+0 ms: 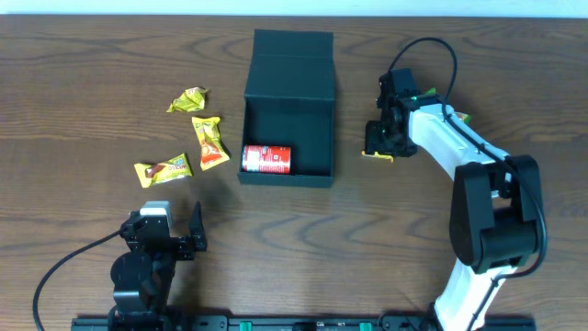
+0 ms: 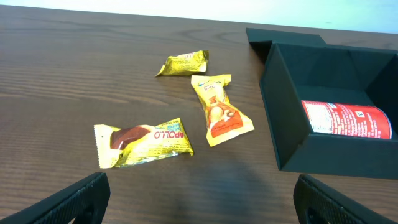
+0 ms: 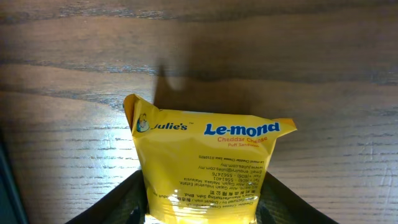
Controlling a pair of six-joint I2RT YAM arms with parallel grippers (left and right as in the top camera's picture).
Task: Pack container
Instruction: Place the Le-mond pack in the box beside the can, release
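Right claw (image 3: 199,205) clenching Le-mond packet (image 3: 205,162), lower end cut off | left claw (image 2: 208,199) released

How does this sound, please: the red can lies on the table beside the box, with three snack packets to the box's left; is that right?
Not quite: the overhead view shows the red can inside the box, not beside it. Three snack packets do lie on the table to the box's left.
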